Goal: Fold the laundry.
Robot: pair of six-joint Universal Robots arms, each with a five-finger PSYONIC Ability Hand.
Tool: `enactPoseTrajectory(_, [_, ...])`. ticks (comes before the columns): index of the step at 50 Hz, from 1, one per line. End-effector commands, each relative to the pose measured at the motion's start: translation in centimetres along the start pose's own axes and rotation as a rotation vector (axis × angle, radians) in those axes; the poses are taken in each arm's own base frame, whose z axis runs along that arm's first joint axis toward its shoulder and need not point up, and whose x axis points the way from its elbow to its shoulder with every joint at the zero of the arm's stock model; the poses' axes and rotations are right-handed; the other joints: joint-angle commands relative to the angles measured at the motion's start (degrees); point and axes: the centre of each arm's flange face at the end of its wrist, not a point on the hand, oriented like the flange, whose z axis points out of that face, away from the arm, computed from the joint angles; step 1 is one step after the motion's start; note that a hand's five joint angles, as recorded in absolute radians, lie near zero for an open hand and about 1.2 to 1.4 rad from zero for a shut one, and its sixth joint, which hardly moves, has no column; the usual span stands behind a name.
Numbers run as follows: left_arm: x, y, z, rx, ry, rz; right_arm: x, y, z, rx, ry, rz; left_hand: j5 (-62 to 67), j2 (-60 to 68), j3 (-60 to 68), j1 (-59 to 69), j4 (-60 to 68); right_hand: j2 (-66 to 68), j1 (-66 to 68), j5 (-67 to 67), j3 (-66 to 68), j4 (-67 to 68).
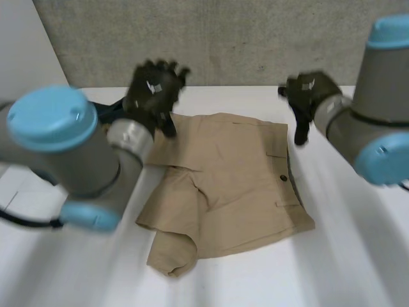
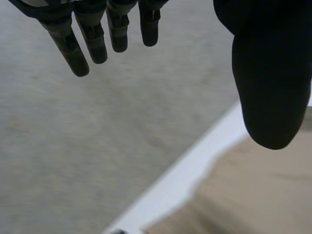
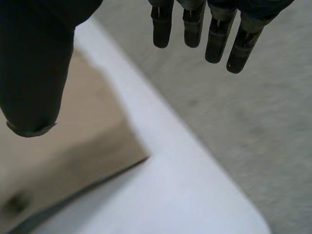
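A pair of tan shorts (image 1: 227, 182) lies on the white table (image 1: 345, 268), folded over, with the waistband and a dark button toward the right and a leg end hanging toward the near left. My left hand (image 1: 153, 93) hovers open above the far left corner of the shorts, fingers (image 2: 78, 46) straight and holding nothing. My right hand (image 1: 310, 96) hovers open just past the far right corner, fingers (image 3: 214, 39) straight and empty. In the wrist views the shorts (image 2: 253, 190) (image 3: 63, 141) lie below each thumb.
A grey concrete wall (image 1: 223, 38) rises behind the table's far edge. The table's far right corner (image 3: 204, 190) lies to the right of my right hand. A dark object (image 1: 105, 112) sits at the far left behind my left arm.
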Motion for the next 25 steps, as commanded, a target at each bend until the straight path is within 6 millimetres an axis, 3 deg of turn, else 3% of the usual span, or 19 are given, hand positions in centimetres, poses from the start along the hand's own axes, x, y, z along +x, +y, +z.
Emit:
enactPoseTrajectory(1, [4.9,2.1,-8.4,-0.139,0.270,0.004,-3.9,5.5,-4.8,-0.118,-0.217,-0.063,3.87,4.80,4.37,5.76,4.90,-2.79,-1.59,-4.09,-2.43,-3.63])
enactPoseTrajectory(5, [5.9,4.3,-10.6,-0.228,0.339,0.007,-4.8,8.0,-6.2,-0.121,-0.253,-0.043,12.78,13.71,13.28,14.67,13.81,-2.79,-1.59,-4.09,-2.43,-3.63])
enactPoseTrajectory(11, [6.4,5.4,-11.5,-0.291,0.366,0.001,-6.8,11.0,-7.0,-0.090,-0.267,-0.044,20.20,21.13,20.70,22.09,21.23,2.17,3.37,0.87,2.53,1.32])
enactPoseTrajectory(19, [9.8,5.9,-14.0,-0.330,0.478,-0.012,-7.7,12.7,-6.4,-0.040,-0.242,-0.055,22.56,23.49,23.06,24.45,23.59,10.57,11.77,9.27,10.93,9.73])
enactPoseTrajectory(25, [10.7,8.2,-13.4,-0.403,0.436,-0.058,-8.2,13.6,-5.8,-0.055,-0.249,-0.056,22.56,23.49,23.06,24.45,23.59,20.15,21.35,18.85,20.51,19.30])
